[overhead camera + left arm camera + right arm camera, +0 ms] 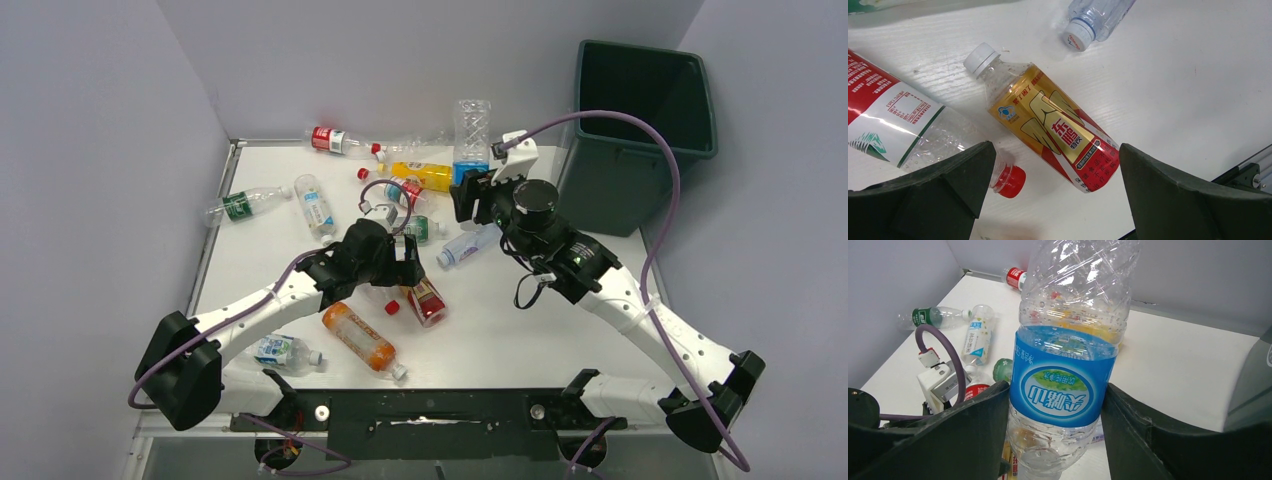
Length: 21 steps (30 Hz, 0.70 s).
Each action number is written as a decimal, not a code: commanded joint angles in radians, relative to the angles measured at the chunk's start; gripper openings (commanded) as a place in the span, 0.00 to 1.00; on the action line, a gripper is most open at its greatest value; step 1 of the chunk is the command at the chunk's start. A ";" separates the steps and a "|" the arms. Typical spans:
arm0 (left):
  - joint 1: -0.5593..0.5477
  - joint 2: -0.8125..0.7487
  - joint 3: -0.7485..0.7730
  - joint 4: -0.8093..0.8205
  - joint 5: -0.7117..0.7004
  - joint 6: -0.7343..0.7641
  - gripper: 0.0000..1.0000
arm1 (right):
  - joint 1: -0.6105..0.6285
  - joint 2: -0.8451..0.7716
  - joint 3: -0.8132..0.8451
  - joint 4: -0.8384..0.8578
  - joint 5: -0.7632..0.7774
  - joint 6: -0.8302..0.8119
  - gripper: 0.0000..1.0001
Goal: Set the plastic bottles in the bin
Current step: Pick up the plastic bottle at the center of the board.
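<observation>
My right gripper (1055,412) is shut on a clear plastic bottle with a blue label (1063,382), held neck down above the table. From above, that bottle (471,135) stands tall in the right gripper (473,193), left of the dark green bin (612,185). My left gripper (1058,187) hangs open over a red and gold labelled bottle (1053,125) with a white cap, lying flat, its base between the jaws. In the top view the left gripper (408,272) sits just above that bottle (427,302). Several more bottles lie scattered on the table.
A red and white labelled bottle (893,122) with a red cap lies by my left finger. An orange bottle (358,338), a yellow one (425,176), a green-labelled one (240,205) and a red-labelled one (330,138) lie around. Grey walls enclose the table.
</observation>
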 commanded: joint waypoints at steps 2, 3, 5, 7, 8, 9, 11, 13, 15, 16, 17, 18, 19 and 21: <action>-0.007 -0.002 0.047 0.045 -0.008 0.011 0.98 | 0.005 -0.019 -0.027 0.073 -0.013 0.015 0.61; -0.007 -0.001 0.046 0.045 -0.006 0.010 0.98 | 0.005 -0.020 -0.032 0.074 -0.014 0.017 0.61; -0.007 0.002 0.044 0.049 -0.005 0.008 0.98 | 0.005 -0.024 -0.047 0.077 -0.014 0.021 0.61; -0.007 0.005 0.040 0.053 -0.003 0.006 0.98 | 0.005 -0.027 -0.055 0.079 -0.015 0.027 0.61; -0.007 0.006 0.038 0.055 -0.002 0.005 0.98 | 0.005 -0.027 -0.059 0.079 -0.014 0.027 0.61; -0.007 0.007 0.037 0.056 -0.001 0.004 0.98 | 0.005 -0.028 -0.062 0.080 -0.015 0.030 0.61; -0.007 0.006 0.034 0.058 -0.001 0.003 0.98 | 0.005 -0.030 -0.066 0.080 -0.015 0.031 0.61; -0.007 0.006 0.032 0.060 -0.001 0.002 0.98 | 0.004 -0.030 -0.069 0.081 -0.015 0.033 0.61; -0.007 0.003 0.030 0.061 -0.002 0.001 0.98 | 0.005 -0.029 -0.070 0.081 -0.015 0.035 0.61; -0.007 0.002 0.028 0.061 -0.002 0.000 0.98 | 0.005 -0.030 -0.071 0.081 -0.014 0.035 0.61; -0.007 0.002 0.026 0.063 -0.002 -0.001 0.98 | 0.005 -0.029 -0.072 0.080 -0.015 0.036 0.61; -0.008 0.001 0.025 0.064 -0.002 -0.001 0.98 | 0.005 -0.030 -0.073 0.081 -0.015 0.036 0.61; -0.008 0.001 0.023 0.064 -0.003 -0.001 0.98 | 0.005 -0.029 -0.073 0.081 -0.014 0.037 0.61; -0.008 0.001 0.022 0.064 -0.002 -0.001 0.98 | 0.005 -0.028 -0.073 0.081 -0.014 0.038 0.61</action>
